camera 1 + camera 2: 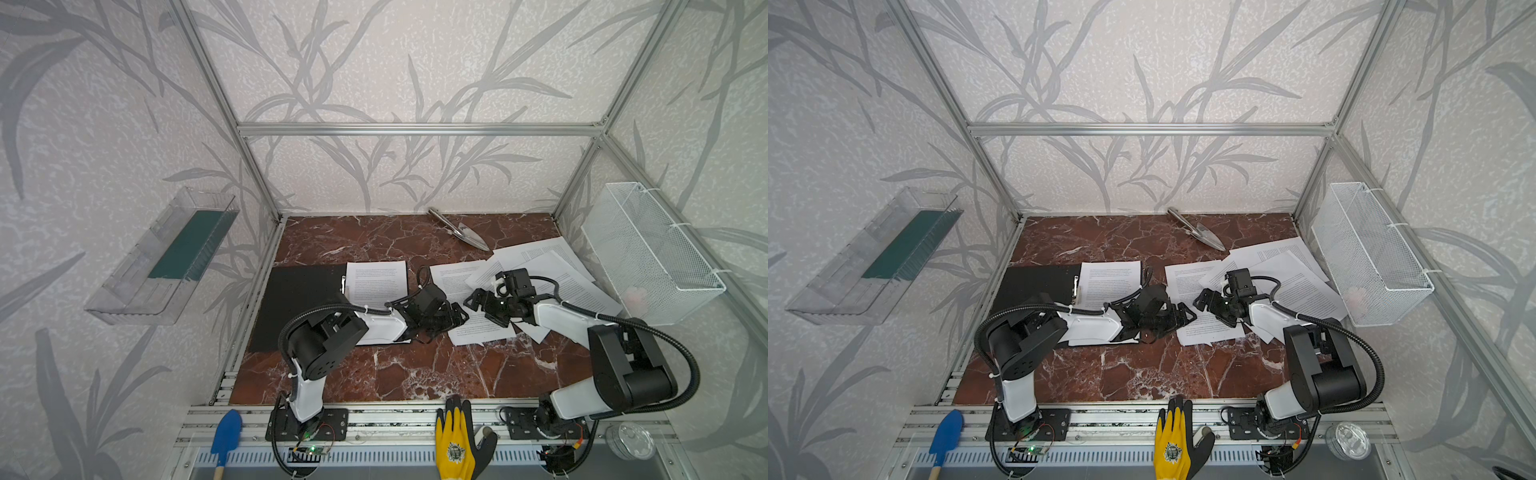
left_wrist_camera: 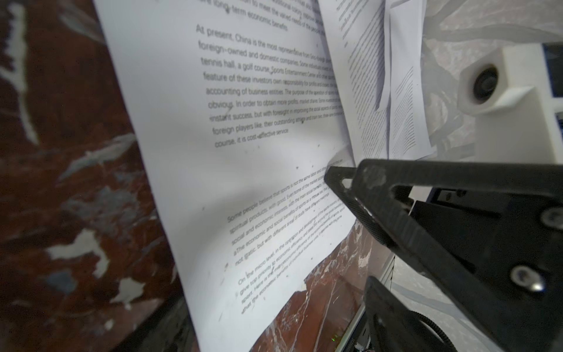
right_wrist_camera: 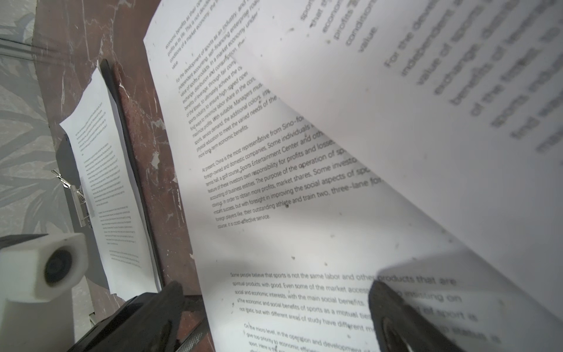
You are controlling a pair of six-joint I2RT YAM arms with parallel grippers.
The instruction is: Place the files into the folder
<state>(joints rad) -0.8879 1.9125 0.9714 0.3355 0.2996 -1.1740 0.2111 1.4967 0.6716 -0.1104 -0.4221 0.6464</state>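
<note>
The black folder [image 1: 299, 303] lies open and flat on the marble tabletop [image 1: 415, 374]. One printed sheet [image 1: 376, 282] rests on its right half, just beside the metal clip [image 1: 344, 283]. Off the folder's right edge and clear of it sits a second sheet [image 1: 451, 278]. Farther from the folder, a fanned pile of sheets [image 1: 552, 270] overlaps that one.

In both top views the two claws are nose to nose over that second sheet. The left gripper [image 1: 459, 319] is on the folder side and the right gripper [image 1: 478, 306] on the far side. Only these views take in the steel trowel [image 1: 461, 232], well behind the folder by the back wall, and the yellow glove [image 1: 455, 444], on the front rail.

The left wrist view adds what the tops hide. The left gripper [image 2: 350, 228] has its jaws spread, with one fingertip [image 2: 338, 179] right at the second sheet's edge. The paper humps up off the table there, and the blur leaves it unclear whether tip and paper touch.

In the right wrist view, the right gripper [image 3: 274, 286] is spread wide too. It straddles that sheet with nothing pinched, and a sheet from the pile hangs over it. Only here does the folder [image 3: 132, 170] show edge-on, with its clip [image 3: 76, 195] sticking up beside the filed page.
</note>
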